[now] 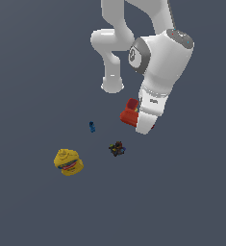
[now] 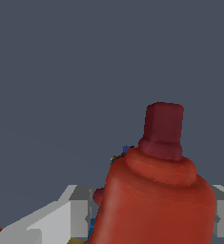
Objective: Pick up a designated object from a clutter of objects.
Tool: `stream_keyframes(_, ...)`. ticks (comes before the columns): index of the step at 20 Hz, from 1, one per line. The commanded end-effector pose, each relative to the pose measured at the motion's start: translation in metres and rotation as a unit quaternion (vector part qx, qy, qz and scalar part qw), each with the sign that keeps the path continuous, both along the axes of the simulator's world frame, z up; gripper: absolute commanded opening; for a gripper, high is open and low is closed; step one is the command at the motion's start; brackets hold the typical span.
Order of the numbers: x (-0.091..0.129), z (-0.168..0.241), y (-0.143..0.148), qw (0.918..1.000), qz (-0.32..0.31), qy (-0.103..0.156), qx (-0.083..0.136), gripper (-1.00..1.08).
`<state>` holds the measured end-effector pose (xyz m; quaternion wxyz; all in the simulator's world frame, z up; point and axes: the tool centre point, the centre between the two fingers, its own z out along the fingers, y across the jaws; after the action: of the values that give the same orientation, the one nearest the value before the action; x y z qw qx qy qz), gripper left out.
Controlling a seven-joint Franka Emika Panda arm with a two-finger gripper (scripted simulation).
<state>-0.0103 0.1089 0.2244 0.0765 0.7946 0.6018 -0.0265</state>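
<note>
So at this point I had the gripper (image 2: 151, 217) clamped on the red L-shaped piece (image 1: 130, 114). On my wrist feed the red thing (image 2: 156, 190) filled the space between the two grey fingers (image 2: 77, 212), rounded body squeezed in there and its short darker stub (image 2: 163, 128) sticking out past the fingertips. From the outside camera the white arm (image 1: 157, 62) hid most of the gripper, with only a red chunk poking out at its side. Couldn't tell from either feed whether the piece was off the table (image 1: 32, 72) or touching it. The rest of the clutter sat apart from the gripper: tiny blue piece (image 1: 92, 127) nearby, small dark multicoloured item (image 1: 117, 149) near that, and the yellow lumpy one (image 1: 68, 162) with its red band farthest off.
</note>
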Motion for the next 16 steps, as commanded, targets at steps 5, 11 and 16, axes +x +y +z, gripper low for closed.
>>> stream_keyframes(5, 0.020, 0.068, -0.003, 1.0000, 0.000, -0.001, 0.001, -1.00)
stream_keyframes(11, 0.039, 0.126, -0.006, 1.0000, 0.000, -0.002, 0.000, -1.00)
stream_keyframes(16, 0.051, 0.160, -0.008, 1.0000, -0.001, -0.002, -0.001, -1.00)
